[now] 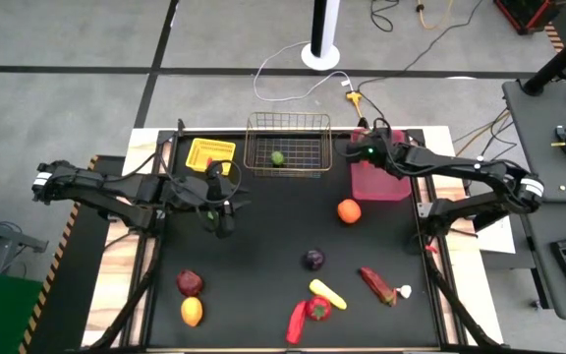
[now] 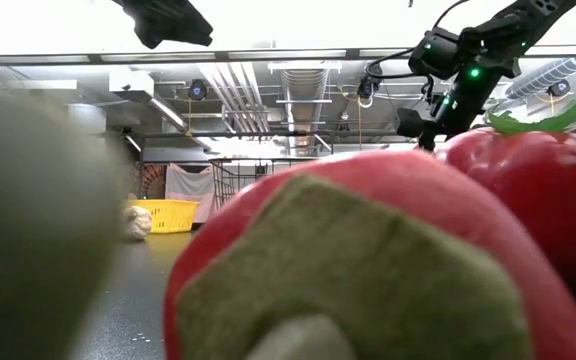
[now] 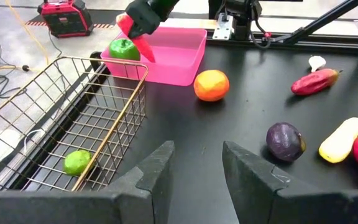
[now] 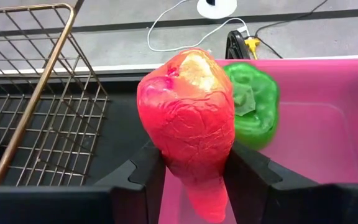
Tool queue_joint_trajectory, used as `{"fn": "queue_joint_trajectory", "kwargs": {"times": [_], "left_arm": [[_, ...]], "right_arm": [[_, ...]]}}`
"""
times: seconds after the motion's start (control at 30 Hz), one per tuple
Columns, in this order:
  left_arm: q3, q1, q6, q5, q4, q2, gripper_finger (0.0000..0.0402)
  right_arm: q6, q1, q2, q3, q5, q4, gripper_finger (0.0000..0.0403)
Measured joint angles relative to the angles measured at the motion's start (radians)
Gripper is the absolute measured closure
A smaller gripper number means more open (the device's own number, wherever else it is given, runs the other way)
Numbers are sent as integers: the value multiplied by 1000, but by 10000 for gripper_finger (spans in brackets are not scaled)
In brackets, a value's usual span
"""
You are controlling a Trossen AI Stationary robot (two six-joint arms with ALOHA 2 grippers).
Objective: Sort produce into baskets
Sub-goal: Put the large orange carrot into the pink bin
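My right gripper (image 4: 194, 168) is shut on a red pointed pepper (image 4: 188, 121) above the far left corner of the magenta-pink bin (image 1: 381, 180), where a green pepper (image 4: 252, 102) lies. A green lime (image 1: 277, 157) sits in the wire basket (image 1: 286, 145); the yellow tray (image 1: 209, 154) is to its left. My left gripper (image 3: 197, 171) is open over bare tabletop near the tray, holding nothing. An orange (image 1: 349, 210), a purple piece (image 1: 313, 260) and several more pieces of produce lie on the black table. My right gripper pinches the red pepper between its two fingers (image 4: 145, 168) at its narrower half (image 4: 197, 168). The fingers slant down from the table's right. The pepper is lifted clear, its wide end jutting past the fingertips and its tip (image 3: 146, 51) pointing down over the bin.
Near the table's front edge lie a dark red piece (image 1: 190, 283), an orange-yellow one (image 1: 192, 311), a yellow one (image 1: 327, 292), a red pepper (image 1: 319, 308), a red chili (image 1: 297, 322) and a long red piece (image 1: 376, 285) beside a white one (image 1: 405, 291).
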Motion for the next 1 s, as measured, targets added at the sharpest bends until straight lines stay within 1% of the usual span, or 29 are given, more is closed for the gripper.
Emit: {"fn": "queue_joint_trajectory", "kwargs": {"times": [0.3, 0.43, 0.77, 1.0], "left_arm": [[0, 0, 0, 0, 1, 0, 282], [0, 0, 0, 0, 1, 0, 282], [0, 0, 0, 0, 1, 0, 282], [0, 0, 0, 0, 1, 0, 282]], "right_arm": [[-1, 0, 0, 0, -9, -2, 265], [-3, 0, 5, -2, -8, -1, 268], [-28, -1, 123, -3, -8, 79, 263], [-28, -4, 147, -2, -1, 86, 264]]}}
